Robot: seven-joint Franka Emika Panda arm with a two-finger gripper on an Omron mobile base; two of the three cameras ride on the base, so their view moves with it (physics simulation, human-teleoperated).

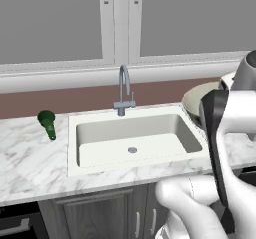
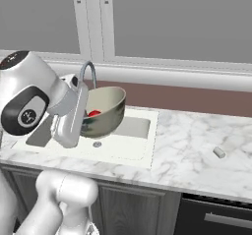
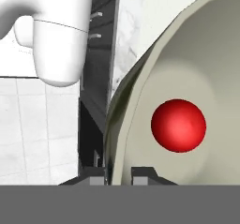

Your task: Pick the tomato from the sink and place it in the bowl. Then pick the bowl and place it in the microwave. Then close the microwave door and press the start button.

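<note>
On the far left of the marble counter, a small green cup is lying tipped over, well apart from everything the task needs. Just right of it, the sink is sitting bare apart from its grey drain, with the curved faucet rising behind its back rim.

Moving right, the bowl is hanging in the air above the sink's right side, tilted only slightly, so its mouth is still facing mostly up. It is tilting that way, I judge, because it is being carried by one wall only. The gripper is pinching the bowl's rim, one finger tip on the inside of the wall and the other on the outside, as the hand view is showing.

The tomato is resting inside the bowl against the lower part of its pale inner wall, where the tilt is letting it settle. So the first step looks done and the carry to the microwave is under way. A steeper tilt could let the tomato roll out over the low edge.

Farther right, a small pale cylinder is lying on the counter, well apart from the bowl.
</note>
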